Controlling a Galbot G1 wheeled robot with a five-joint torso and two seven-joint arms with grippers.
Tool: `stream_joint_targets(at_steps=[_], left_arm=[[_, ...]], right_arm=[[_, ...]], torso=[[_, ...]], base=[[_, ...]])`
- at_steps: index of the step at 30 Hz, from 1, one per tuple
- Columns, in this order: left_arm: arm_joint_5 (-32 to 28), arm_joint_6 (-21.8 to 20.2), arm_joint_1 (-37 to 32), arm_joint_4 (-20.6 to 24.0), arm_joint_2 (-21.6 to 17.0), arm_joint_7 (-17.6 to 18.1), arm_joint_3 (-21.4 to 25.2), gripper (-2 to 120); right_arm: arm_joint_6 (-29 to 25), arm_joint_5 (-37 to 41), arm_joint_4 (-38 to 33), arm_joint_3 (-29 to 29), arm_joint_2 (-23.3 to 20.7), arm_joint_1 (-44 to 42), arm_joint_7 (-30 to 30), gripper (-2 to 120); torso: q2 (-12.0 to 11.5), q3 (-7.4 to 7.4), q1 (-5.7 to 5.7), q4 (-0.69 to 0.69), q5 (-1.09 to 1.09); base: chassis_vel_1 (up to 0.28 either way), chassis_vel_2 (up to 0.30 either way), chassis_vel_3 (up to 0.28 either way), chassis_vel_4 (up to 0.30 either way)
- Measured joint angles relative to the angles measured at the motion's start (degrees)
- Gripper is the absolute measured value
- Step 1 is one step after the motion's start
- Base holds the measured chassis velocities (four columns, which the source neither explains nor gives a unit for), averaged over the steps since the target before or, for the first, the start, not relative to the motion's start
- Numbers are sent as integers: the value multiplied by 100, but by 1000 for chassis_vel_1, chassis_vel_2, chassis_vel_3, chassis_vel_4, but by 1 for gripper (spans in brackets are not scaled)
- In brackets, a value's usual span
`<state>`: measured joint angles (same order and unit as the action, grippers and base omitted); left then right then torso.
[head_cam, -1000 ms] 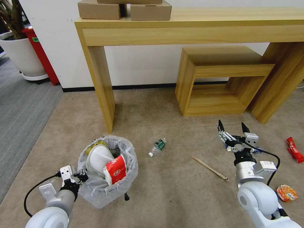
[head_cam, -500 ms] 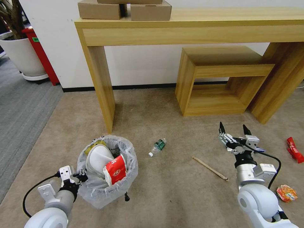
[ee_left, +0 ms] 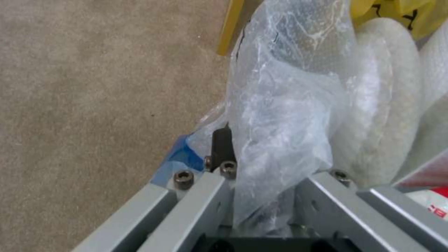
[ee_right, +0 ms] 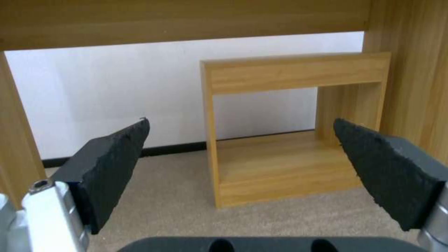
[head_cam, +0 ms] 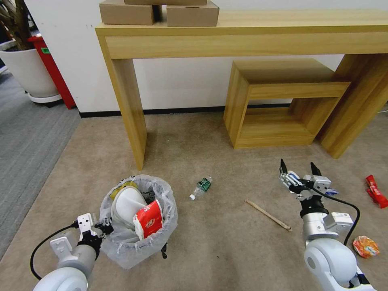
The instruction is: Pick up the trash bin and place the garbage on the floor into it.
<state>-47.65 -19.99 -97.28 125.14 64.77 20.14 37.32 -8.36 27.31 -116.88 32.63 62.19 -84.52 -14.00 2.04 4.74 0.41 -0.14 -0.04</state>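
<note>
The trash bin (head_cam: 121, 246), lined with a crinkled clear bag, holds a white bowl and a red wrapper, low left on the beige floor (head_cam: 226, 250). My left gripper (head_cam: 104, 229) is shut on its near rim; the left wrist view shows the bag (ee_left: 280, 140) pinched between the fingers (ee_left: 222, 143). My right gripper (head_cam: 298, 166) hangs open over the carpet at right, its pads (ee_right: 112, 168) wide apart with nothing between. Garbage lies around: a green-labelled bottle (head_cam: 201, 187), a wooden stick (head_cam: 268, 215), a red wrapper (head_cam: 375, 190) and an orange wrapper (head_cam: 365, 246).
A long wooden table (head_cam: 250, 28) with cardboard boxes (head_cam: 157, 12) stands along the wall, one leg (head_cam: 129, 109) just beyond the bin. A low wooden stool (head_cam: 279, 101) sits beneath it. Grey ribbed carpet (head_cam: 28, 137) and a white planter (head_cam: 28, 68) lie far left.
The bin and my left gripper have shifted slightly toward me, and the bin's contents have tilted a little. My right gripper has drawn back a little, still open.
</note>
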Motion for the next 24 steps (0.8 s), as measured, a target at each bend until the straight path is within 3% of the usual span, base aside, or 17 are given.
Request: stream_joint_targets(at_steps=[24], left_arm=[[32, 27, 106, -136, 79, -6, -40, 0]], right_arm=[[-18, 31, 161, -171, -32, 188, 3, 100]], torso=[[-2, 0, 1, 0, 0]], base=[[-70, 74, 72, -74]])
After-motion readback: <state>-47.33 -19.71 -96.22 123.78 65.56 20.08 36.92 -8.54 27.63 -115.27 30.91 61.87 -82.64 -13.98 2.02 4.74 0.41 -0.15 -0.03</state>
